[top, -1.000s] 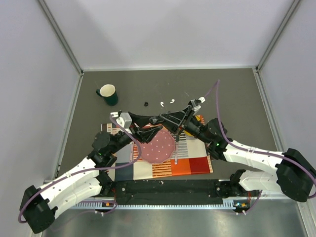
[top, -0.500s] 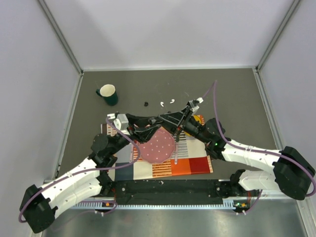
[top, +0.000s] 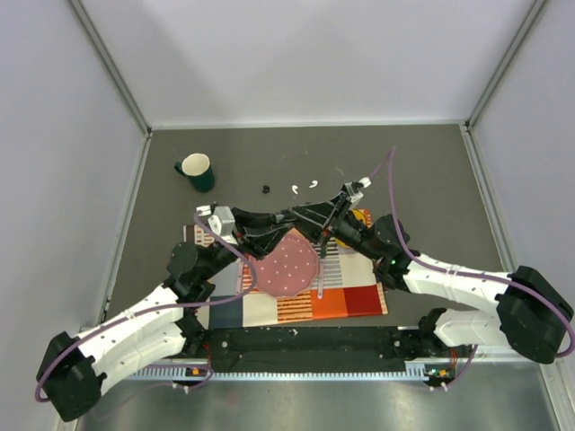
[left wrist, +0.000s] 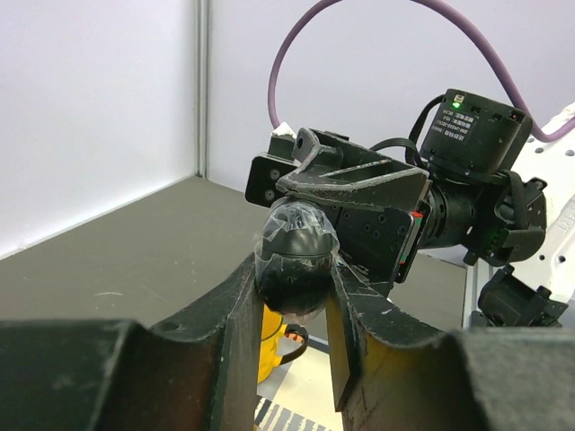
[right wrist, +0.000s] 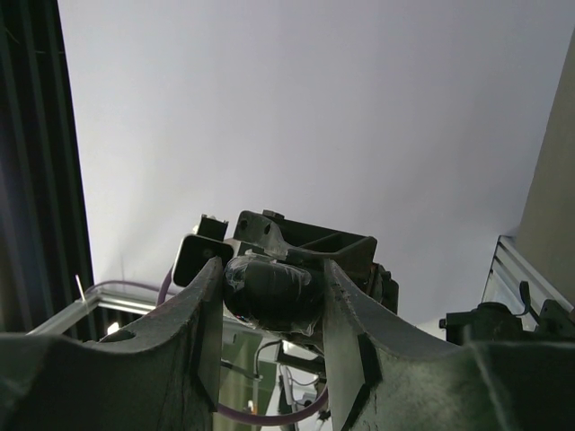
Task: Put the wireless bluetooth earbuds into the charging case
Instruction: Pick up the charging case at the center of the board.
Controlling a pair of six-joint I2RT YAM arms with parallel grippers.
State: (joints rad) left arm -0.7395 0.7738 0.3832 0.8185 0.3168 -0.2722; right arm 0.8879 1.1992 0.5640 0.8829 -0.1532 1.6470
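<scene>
2 white earbuds (top: 293,189) lie on the grey table (top: 431,171), upper centre of the overhead view; at mid-frame the left gripper (left wrist: 295,274) and right gripper (right wrist: 272,292) both clamp 1 black oval object (left wrist: 296,242).

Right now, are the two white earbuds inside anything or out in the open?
Out. The top view shows both earbuds lying bare on the dark table, side by side.

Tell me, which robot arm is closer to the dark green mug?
Left. The left arm has its wrist just right of the dark green mug and nearer the bases. The right arm reaches in from the far right and ends beyond that wrist.
</scene>
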